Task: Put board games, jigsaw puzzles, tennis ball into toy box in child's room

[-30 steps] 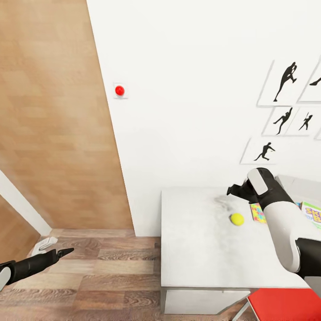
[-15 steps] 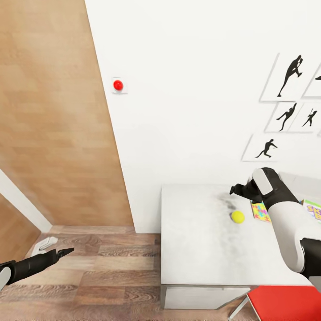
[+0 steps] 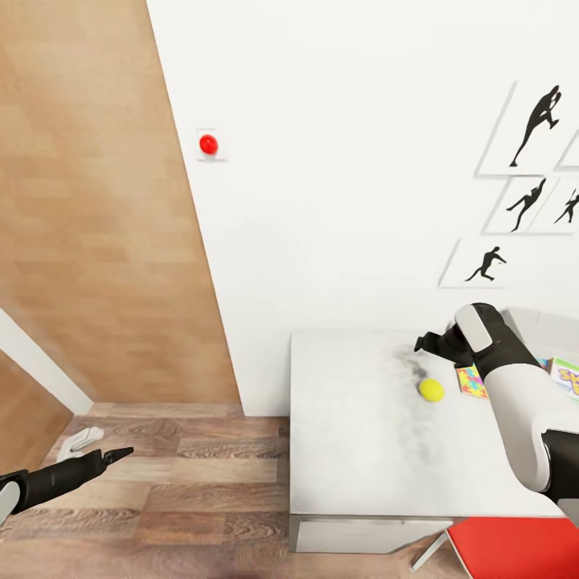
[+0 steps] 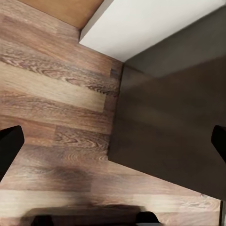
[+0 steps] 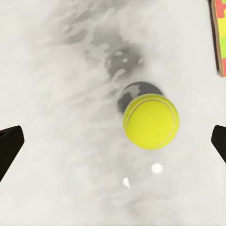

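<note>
The yellow tennis ball [image 3: 431,390] lies on the pale speckled table [image 3: 354,450], near the middle of its visible top. My right gripper [image 3: 426,344] hovers just behind and above the ball. In the right wrist view the tennis ball [image 5: 151,121] sits between the wide-open fingertips [image 5: 9,150], slightly off centre, untouched. A multicolour jigsaw puzzle [image 3: 470,381] lies flat right of the ball, its edge [image 5: 220,37] also in the wrist view. A corner of a board game [image 3: 567,376] peeks out past my right arm. My left gripper [image 3: 121,453] hangs open over the floor, far left.
A red chair seat [image 3: 515,547] stands at the table's near right corner. A wooden door [image 3: 96,241] and white wall with a red button [image 3: 208,145] lie behind. Silhouette pictures [image 3: 535,121] hang above the table. Wood-plank floor [image 4: 56,94] spreads under the left arm.
The head camera has shifted a little, so the wall pictures sit higher and further right. The right gripper stays over the ball and the left arm has not moved.
</note>
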### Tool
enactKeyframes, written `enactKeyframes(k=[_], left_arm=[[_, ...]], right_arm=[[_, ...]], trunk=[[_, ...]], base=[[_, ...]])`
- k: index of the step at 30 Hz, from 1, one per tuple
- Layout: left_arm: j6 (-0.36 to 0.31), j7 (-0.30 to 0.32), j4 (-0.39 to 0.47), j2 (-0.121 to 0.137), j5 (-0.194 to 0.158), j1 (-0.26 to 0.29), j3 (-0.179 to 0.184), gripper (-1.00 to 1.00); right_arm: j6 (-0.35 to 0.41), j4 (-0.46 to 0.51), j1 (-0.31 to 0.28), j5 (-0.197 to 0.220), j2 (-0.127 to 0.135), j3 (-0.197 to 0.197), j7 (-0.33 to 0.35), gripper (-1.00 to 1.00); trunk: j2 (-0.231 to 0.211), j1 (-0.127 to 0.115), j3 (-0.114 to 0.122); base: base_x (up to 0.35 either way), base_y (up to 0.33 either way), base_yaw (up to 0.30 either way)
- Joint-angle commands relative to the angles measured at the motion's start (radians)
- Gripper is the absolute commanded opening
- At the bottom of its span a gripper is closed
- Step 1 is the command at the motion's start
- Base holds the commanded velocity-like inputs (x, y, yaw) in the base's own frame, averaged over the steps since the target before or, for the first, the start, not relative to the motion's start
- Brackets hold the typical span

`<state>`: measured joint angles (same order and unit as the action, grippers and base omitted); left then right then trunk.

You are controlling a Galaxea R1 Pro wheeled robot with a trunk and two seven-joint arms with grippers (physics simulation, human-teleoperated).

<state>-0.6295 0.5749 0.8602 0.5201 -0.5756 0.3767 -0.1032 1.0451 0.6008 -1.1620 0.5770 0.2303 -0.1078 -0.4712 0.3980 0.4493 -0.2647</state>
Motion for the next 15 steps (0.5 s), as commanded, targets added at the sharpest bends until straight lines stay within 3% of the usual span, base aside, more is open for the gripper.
enactKeyframes(k=[1, 15], left_arm=[[-0.007, 0.001, 0.001, 0.000, -0.004, 0.001, -0.001, 1.00], [-0.007, 0.001, 0.003, 0.000, -0.004, 0.001, -0.001, 1.00]], right_arm=[[0.002, 0.001, -0.001, 0.011, 0.000, -0.001, -0.010, 1.00], [0.002, 0.000, -0.001, 0.011, 0.000, 0.000, -0.010, 1.00]], trunk=[[0.002, 0.001, -0.004], [0.002, 0.001, -0.027]], base=[[0.070, -0.030, 0.000], [0.015, -0.007, 0.000]])
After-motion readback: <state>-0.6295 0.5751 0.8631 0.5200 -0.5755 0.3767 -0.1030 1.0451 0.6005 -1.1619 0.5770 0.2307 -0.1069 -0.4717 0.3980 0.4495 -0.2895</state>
